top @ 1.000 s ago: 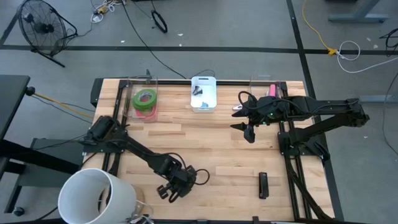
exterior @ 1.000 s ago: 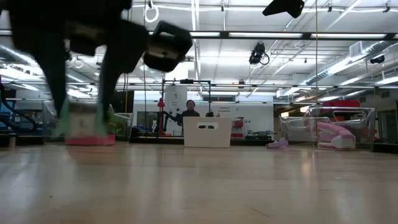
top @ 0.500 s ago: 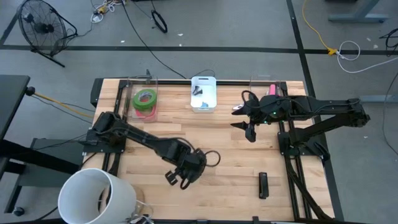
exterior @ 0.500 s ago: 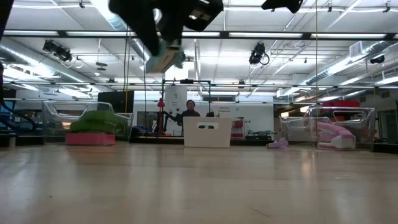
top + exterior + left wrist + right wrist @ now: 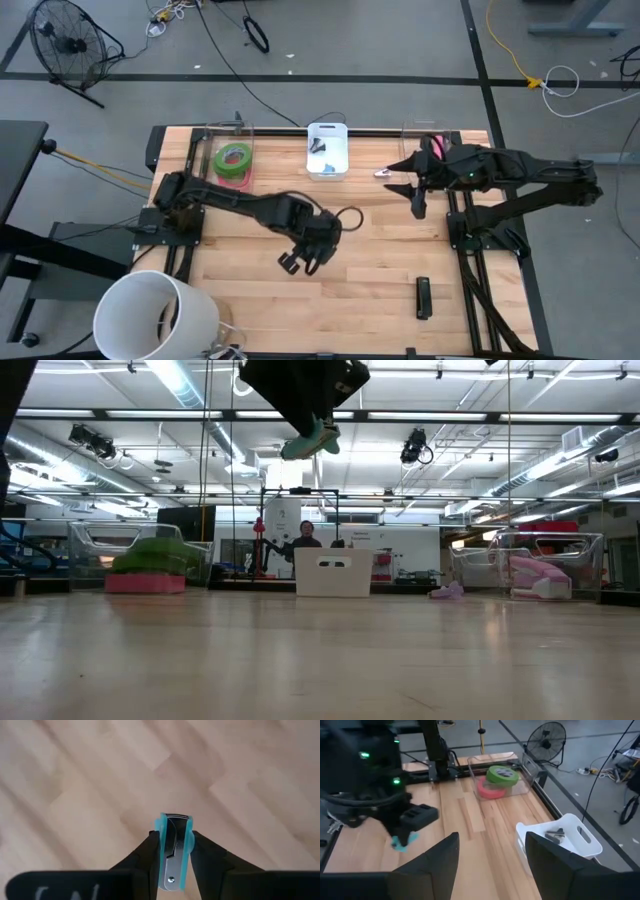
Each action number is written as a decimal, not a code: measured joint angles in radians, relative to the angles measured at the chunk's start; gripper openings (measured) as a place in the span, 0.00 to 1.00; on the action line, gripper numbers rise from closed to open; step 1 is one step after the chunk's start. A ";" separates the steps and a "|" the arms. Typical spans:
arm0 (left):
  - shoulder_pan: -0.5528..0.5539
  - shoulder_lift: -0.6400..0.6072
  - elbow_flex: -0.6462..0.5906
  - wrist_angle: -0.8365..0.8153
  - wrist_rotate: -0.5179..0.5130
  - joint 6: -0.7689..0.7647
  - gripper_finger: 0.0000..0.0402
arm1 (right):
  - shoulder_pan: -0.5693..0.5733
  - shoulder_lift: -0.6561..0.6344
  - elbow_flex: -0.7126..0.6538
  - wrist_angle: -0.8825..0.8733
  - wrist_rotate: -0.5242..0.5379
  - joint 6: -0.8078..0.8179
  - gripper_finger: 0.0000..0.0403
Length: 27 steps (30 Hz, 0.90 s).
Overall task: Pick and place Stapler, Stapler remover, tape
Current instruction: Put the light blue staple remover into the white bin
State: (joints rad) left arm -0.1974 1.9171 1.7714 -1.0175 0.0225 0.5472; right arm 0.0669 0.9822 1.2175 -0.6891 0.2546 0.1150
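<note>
Teal plastic sides mark the staple remover (image 5: 174,851) we see pinched between the left gripper's (image 5: 305,256) jaws, lifted clear of the wooden table (image 5: 380,250). Beyond those jaws, green and pink tape (image 5: 234,160) sits in a clear bin. The right gripper (image 5: 414,190) hangs with jaws wide, beside the white bin (image 5: 327,151).

No legible text, label, brand or number in any view; the only traces are small dark lettering on signs on the back wall in the low view, print on the green tape's core in the right wrist view, and pale, blurred, cut-off marks on the dark body of the left gripper (image 5: 172,851) in the left wrist view, not readable.
</note>
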 joint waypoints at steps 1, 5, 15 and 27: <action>0.013 0.000 0.007 -0.009 -0.004 0.000 0.24 | 0.000 -0.003 0.000 0.000 0.000 0.000 0.56; 0.074 0.000 0.041 -0.055 -0.013 0.000 0.24 | 0.000 -0.007 0.000 0.000 0.000 0.002 0.56; 0.245 0.000 0.121 -0.120 -0.050 0.086 0.24 | 0.000 -0.007 0.000 0.000 0.000 0.009 0.56; 0.461 0.000 0.211 -0.138 -0.056 0.156 0.24 | 0.000 -0.007 0.000 0.000 0.000 0.012 0.56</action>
State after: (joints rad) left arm 0.2631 1.9168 1.9823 -1.1560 -0.0338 0.7030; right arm 0.0669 0.9752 1.2175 -0.6891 0.2543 0.1271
